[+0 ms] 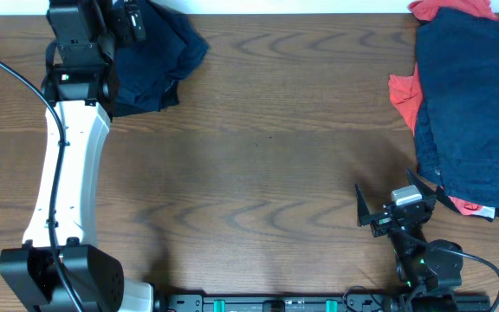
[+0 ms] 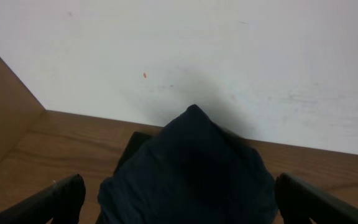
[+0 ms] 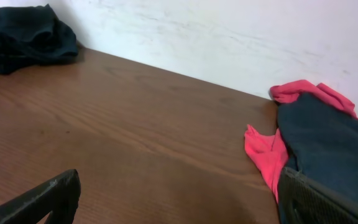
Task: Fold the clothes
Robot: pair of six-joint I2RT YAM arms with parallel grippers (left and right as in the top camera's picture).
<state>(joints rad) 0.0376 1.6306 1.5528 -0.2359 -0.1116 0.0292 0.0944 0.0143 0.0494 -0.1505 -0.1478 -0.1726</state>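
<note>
A crumpled dark navy garment point(image 1: 158, 61) lies at the table's far left corner, by the wall. My left gripper point(image 1: 126, 22) is over it. In the left wrist view its fingers point(image 2: 179, 182) are wide open, one on each side of the garment's raised mound point(image 2: 191, 162). A pile of clothes lies at the right edge: large navy shorts point(image 1: 470, 104) on top of red-orange pieces point(image 1: 403, 95). My right gripper point(image 1: 397, 195) is open and empty near the front edge, just left of the pile. The right wrist view point(image 3: 178, 180) shows red fabric point(image 3: 263, 152) and navy fabric point(image 3: 328, 143).
A white wall point(image 2: 229, 50) runs along the table's far edge, right behind the left garment. The brown wooden table top point(image 1: 267, 156) lies bare between the two lots of clothes. The left arm point(image 1: 63, 165) stretches along the left side.
</note>
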